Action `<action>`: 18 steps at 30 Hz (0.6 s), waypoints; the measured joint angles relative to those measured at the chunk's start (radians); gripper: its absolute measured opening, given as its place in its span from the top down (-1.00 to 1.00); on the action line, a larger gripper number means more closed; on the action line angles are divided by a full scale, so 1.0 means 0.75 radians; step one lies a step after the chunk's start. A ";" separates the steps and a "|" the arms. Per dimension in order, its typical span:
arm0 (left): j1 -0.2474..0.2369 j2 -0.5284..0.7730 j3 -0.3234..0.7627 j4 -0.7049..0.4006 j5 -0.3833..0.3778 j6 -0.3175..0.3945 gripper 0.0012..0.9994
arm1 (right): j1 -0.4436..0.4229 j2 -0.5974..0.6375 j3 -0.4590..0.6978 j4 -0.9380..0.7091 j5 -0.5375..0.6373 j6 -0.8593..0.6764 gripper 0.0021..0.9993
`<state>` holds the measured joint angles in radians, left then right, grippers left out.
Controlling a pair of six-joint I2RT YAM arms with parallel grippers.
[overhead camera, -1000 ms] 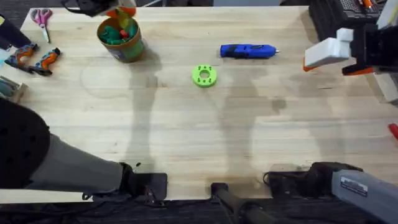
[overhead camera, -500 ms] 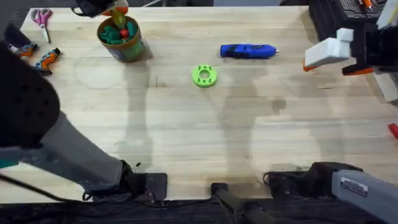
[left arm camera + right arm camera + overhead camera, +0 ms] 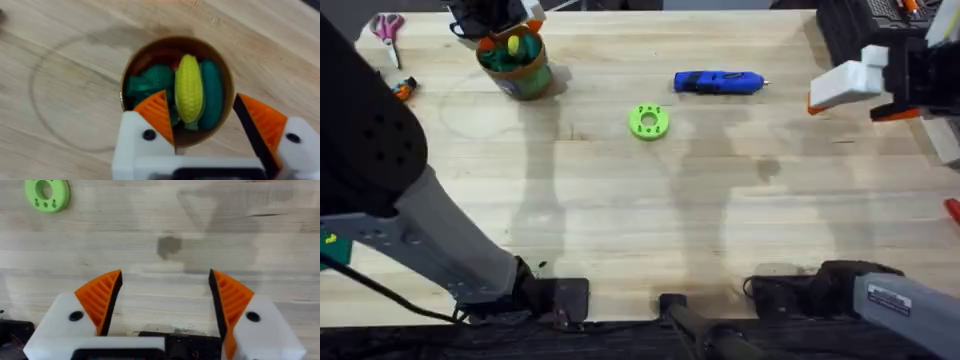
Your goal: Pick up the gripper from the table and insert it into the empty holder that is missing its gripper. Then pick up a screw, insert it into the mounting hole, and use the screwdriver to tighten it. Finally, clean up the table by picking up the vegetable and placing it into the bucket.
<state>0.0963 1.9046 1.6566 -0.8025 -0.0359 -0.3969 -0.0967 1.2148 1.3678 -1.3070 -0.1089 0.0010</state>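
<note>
Both grippers gape empty: left gripper (image 3: pixel 202 117) over the vegetable (image 3: pixel 189 88) in the bucket (image 3: pixel 226 75), right gripper (image 3: pixel 165 297) above bare table (image 3: pixel 160 220).

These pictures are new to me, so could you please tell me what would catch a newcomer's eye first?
First, the yellow vegetable lying in the bucket at the table's far left, with the left gripper open right above it. Next, the blue screwdriver lying at the far middle, with a lime-green ring just nearer. The right gripper hangs open over bare wood.
</note>
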 joint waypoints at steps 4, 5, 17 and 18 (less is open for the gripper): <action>0.000 0.000 0.000 -0.078 -0.008 0.000 -0.67 | 0.000 0.000 0.000 0.000 0.000 0.000 -0.99; 0.000 0.000 0.000 -0.102 -0.008 0.000 -0.69 | 0.000 0.000 0.000 0.000 0.000 0.000 -0.99; -0.003 -0.324 -0.001 -0.447 -0.009 0.078 -0.73 | 0.000 0.000 0.000 0.000 0.000 0.000 -0.99; -0.004 -0.382 -0.001 -0.488 -0.008 0.087 -0.73 | 0.000 0.000 0.000 0.000 0.000 0.000 -0.99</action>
<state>0.0936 1.6180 1.6562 -1.1683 -0.0422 -0.3315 -0.0967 1.2148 1.3678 -1.3071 -0.1089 0.0010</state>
